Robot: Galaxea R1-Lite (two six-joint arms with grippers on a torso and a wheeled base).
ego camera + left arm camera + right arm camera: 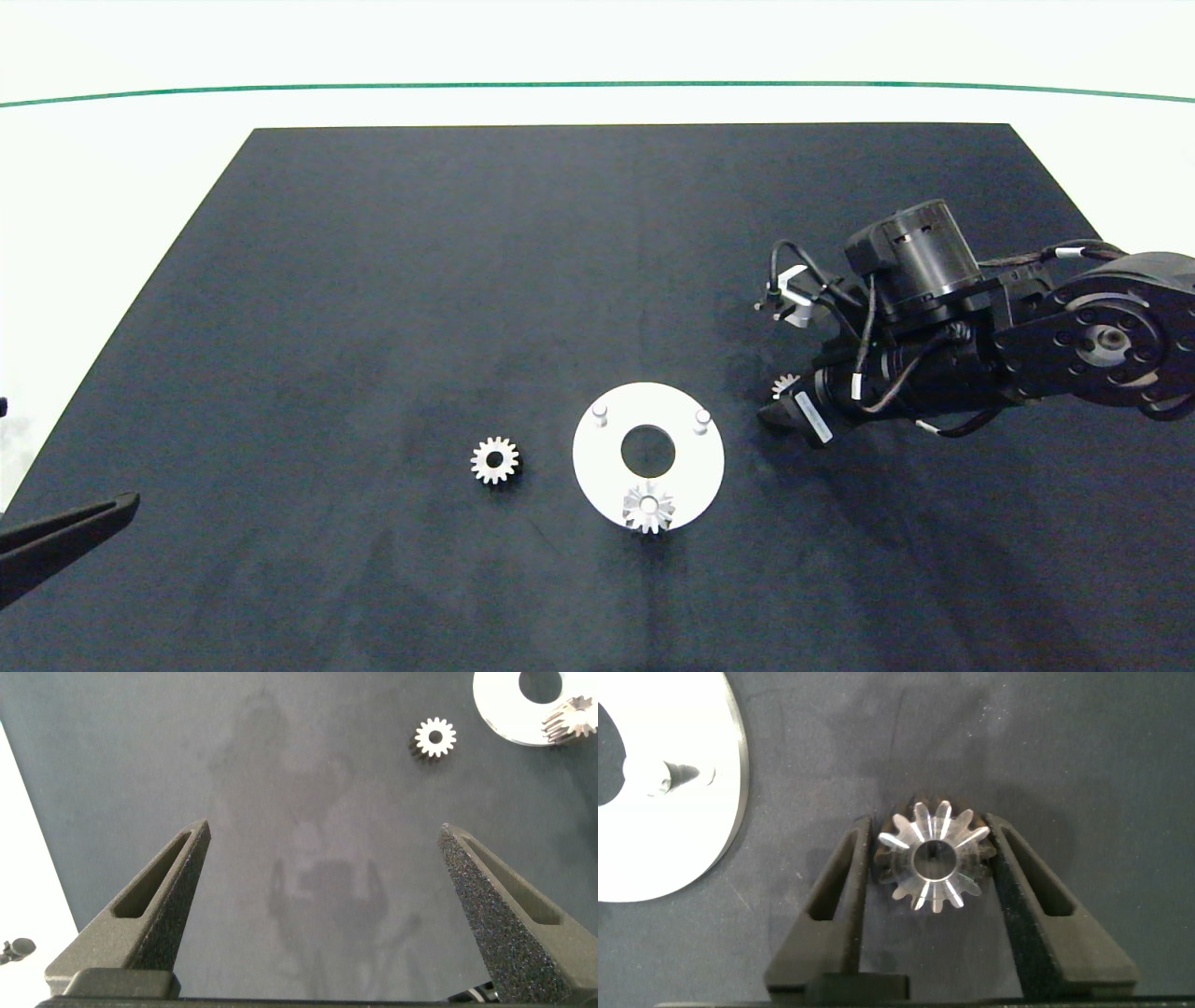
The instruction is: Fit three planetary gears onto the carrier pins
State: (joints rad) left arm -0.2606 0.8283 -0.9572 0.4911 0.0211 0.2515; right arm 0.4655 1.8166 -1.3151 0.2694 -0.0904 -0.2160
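A planetary gear (933, 861) sits pinched between the right gripper (934, 863) fingers, just beside the carrier disc (597, 467). Gripped across pointed teeth, it could tilt and jam on a bare carrier pin (702, 416). The left gripper (322, 873) idles wide open, empty.

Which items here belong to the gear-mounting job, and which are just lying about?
Job:
- white disc with carrier pins
- mounted gear
- loose gear
- gear gripped by right end effector

Lying about:
- nothing; only the black mat
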